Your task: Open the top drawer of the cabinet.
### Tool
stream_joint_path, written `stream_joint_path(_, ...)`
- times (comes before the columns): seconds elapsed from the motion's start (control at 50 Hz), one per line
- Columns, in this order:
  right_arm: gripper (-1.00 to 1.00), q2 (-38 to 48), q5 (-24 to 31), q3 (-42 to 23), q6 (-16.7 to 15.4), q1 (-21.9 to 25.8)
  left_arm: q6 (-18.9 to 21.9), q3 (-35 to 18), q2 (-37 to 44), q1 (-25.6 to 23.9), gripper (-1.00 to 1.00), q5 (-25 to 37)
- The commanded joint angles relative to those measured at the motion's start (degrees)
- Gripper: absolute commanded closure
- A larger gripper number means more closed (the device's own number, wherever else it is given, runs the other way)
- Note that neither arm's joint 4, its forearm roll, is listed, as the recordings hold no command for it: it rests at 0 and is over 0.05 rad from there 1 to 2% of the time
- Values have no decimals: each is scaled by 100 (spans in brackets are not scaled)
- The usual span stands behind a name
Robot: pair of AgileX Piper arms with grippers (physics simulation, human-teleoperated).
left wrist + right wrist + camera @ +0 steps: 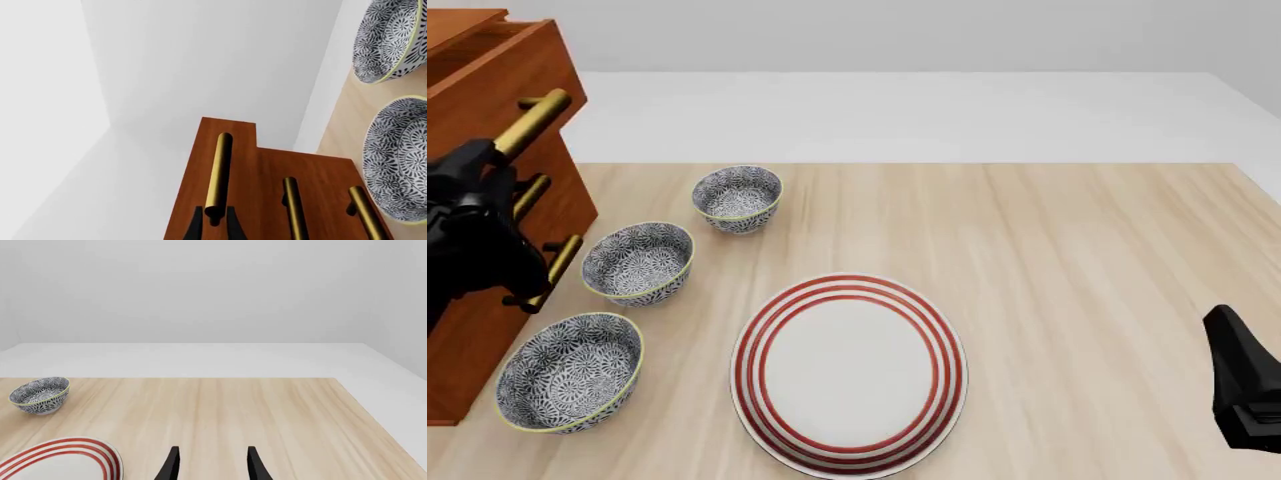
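Right now my left gripper (215, 220) has its two black fingers (195, 227) pressed on each side of the near end of the brass handle (219, 172) of the top drawer (193, 190). In the front view my left gripper (481, 160) is at about nine o'clock, up against the cabinet (481, 340) at the left edge of the table (1068, 260). The top drawer (501, 60) sticks out a bit past the two lower drawers. Their brass handles (295, 210) sit just beside the one I hold.

My right gripper (212, 465) is at about four o'clock in the front view, well apart from the cabinet. Its two black fingers (171, 465) are spread apart with nothing between them, and only bare table is under them.

Near the middle of the table, close to me, lies a big white plate (850, 372) with red rings. Three small bowls with black and white patterns stand in a row just beside the cabinet front. The nearest bowl (570, 372) is at about eight o'clock, the middle bowl (638, 262) is at about nine o'clock, and the far bowl (737, 198) is at about ten o'clock. My left arm reaches over the space between the bowls and the cabinet. I cannot tell if it touches any bowl.

The table is light wood. Past its far edge the floor (894, 110) and wall are plain pale grey.
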Motion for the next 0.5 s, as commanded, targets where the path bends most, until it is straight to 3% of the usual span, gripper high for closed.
stream_joint_path(0.02,-100,0,0,0,1,0,40,162,-183,36,100,-44)
stream_joint_path(0.14,-100,0,0,0,0,1,47,160,-217,-54,100,-190)
stream_joint_path(0.16,-100,-1,0,0,0,1,44,116,-253,-50,-100,-66)
stream_joint_path(0.5,-100,0,0,0,1,0,107,310,-1903,-180,-100,1195)
